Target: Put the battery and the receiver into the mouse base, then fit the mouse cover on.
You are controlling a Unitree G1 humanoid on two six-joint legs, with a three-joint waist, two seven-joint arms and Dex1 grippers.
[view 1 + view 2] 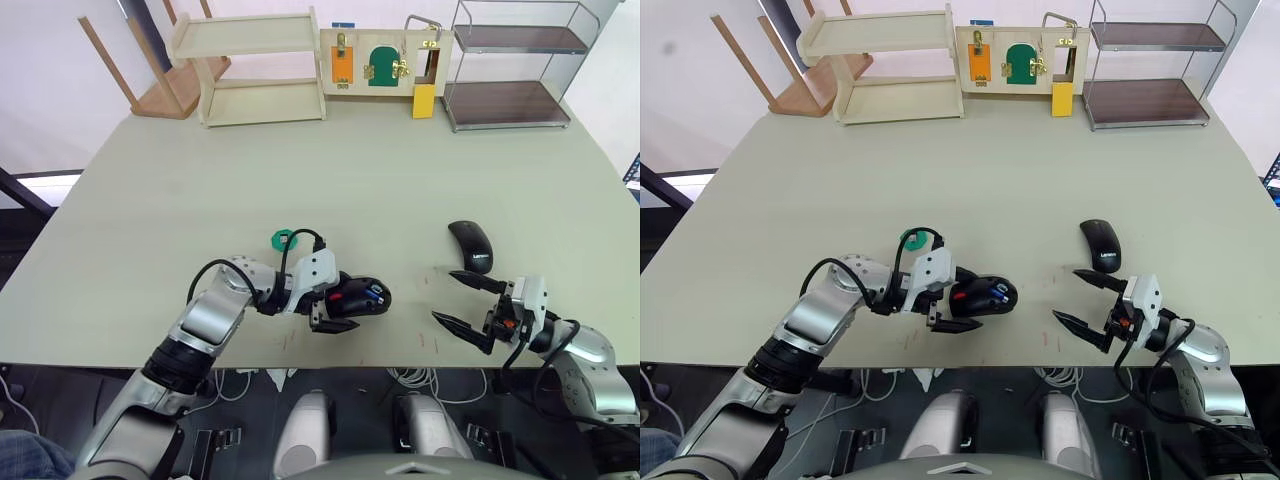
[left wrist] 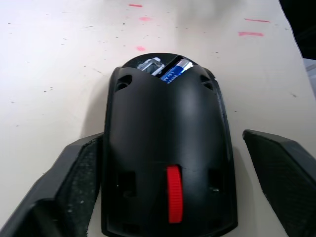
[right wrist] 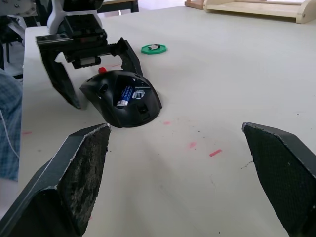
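The mouse base (image 1: 366,297), a black open shell with a red wheel (image 2: 174,192), lies near the table's front edge. The blue battery (image 2: 177,73) rests in its hollow. Beside it sits a small silvery-grey part of the base. My left gripper (image 1: 345,301) is open and straddles the base; one finger (image 2: 74,173) touches its side, the other stands apart. The glossy black mouse cover (image 1: 470,245) lies to the right. Just in front of the cover, my right gripper (image 1: 444,295) is open with nothing between its fingers.
A green scalloped disc (image 1: 283,239) lies just behind my left wrist. At the table's back edge stand a wooden shelf (image 1: 255,70), a latch board (image 1: 385,60) and a metal rack (image 1: 510,65). The front table edge (image 1: 400,365) runs a little in front of both grippers.
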